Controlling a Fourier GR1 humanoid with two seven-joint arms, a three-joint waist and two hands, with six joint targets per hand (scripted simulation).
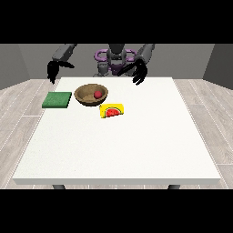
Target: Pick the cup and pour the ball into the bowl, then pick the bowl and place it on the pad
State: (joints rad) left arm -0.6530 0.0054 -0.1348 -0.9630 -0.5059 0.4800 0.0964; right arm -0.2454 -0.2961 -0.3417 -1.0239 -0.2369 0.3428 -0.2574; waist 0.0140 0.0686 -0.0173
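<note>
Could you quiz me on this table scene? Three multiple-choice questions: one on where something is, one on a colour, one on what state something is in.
1. Where is the red ball?
A) in the wooden bowl
B) on the pad
C) on the bare table

2. What colour is the pad?
A) blue
B) green
C) white

3. What is the hand at the view's right doing?
A) gripping the bowl
B) pressing the pad
C) hanging free, holding nothing

Answers: 1 A, the ball lies inside the bowl. 2 B, the square pad is green. 3 C, it touches nothing.

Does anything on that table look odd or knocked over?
Yes: the yellow watermelon-print cup lies on its side beside the wooden bowl. The red ball sits inside the bowl; nothing looks spilled or broken.
</note>
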